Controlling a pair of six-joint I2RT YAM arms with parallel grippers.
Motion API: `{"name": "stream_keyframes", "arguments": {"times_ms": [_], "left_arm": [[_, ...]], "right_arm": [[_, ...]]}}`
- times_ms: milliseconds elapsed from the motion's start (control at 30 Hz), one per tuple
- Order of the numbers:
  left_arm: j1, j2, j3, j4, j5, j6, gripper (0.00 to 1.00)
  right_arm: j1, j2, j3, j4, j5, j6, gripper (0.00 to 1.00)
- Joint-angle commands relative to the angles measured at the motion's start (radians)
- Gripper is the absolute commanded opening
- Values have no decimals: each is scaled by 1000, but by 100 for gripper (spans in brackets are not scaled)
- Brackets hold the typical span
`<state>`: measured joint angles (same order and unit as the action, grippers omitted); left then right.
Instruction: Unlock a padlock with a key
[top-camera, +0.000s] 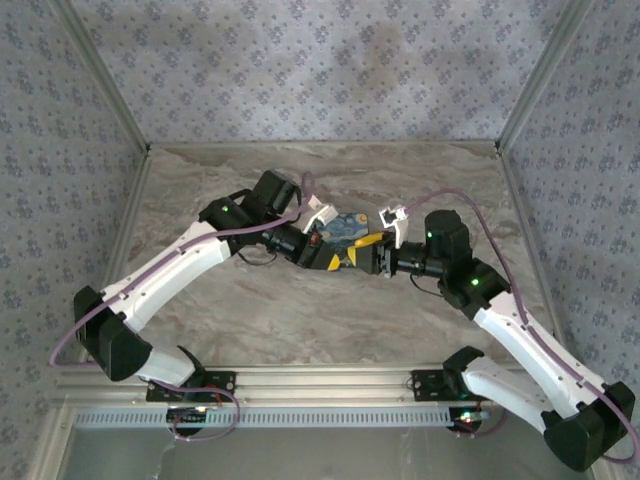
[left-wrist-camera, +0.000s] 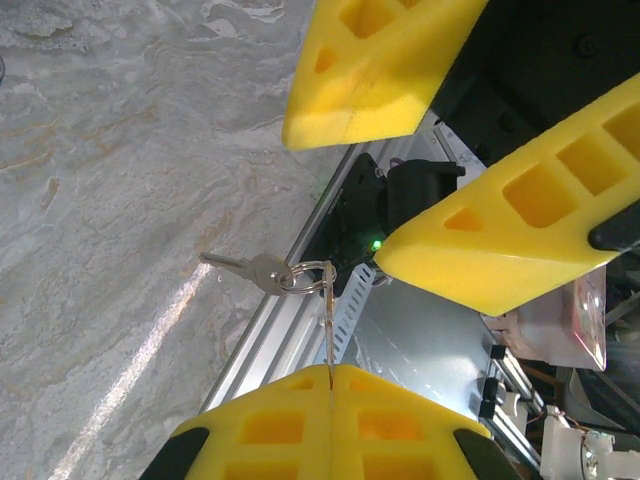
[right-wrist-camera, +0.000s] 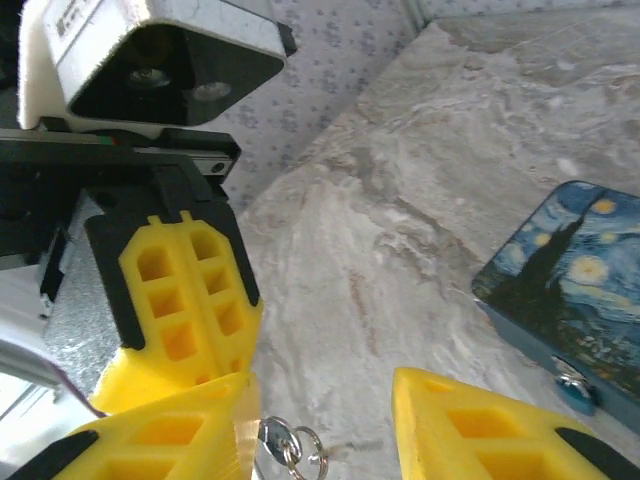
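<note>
My left gripper (left-wrist-camera: 330, 370) is shut on a thin key (left-wrist-camera: 328, 330), seen edge-on. A key ring (left-wrist-camera: 310, 278) with a second silver key (left-wrist-camera: 250, 268) hangs from its far end. My right gripper (right-wrist-camera: 325, 440) is open, its yellow fingers (left-wrist-camera: 380, 60) on either side of the ring (right-wrist-camera: 292, 452). The ring lies close to the finger on the left in the right wrist view. Both grippers meet mid-table (top-camera: 350, 255) just in front of a box with a starry-night print (right-wrist-camera: 565, 285). A small silver and blue fitting (right-wrist-camera: 575, 385) sits on the box's front edge; I cannot tell whether it is the padlock.
The marble-patterned table (top-camera: 300, 320) is walled by patterned panels at the back and sides. An aluminium rail (top-camera: 320, 380) with the arm bases runs along the near edge. The left gripper's shut fingers (right-wrist-camera: 185, 300) stand right beside my right gripper's finger.
</note>
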<state>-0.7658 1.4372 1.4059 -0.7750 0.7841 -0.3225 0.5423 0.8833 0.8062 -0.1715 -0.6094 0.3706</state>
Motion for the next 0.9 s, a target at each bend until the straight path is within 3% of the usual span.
{"name": "stream_keyframes", "arguments": {"times_ms": [0,167,467,867], "left_arm": [[-1,-16,30,1,40,18,0],[-1,-26,32,12,48,13,0],[1,-40,38,25,48,7,0],[12,-51,38,30,44,2,0]], "right_arm": [[-13,-19,-19,110,-131,60,41],[-19,-26,-44,162,-178,86,42],[-25,-29,-62,147,-174,70,54],[-28,-30,-77,171,-211,79,43]]}}
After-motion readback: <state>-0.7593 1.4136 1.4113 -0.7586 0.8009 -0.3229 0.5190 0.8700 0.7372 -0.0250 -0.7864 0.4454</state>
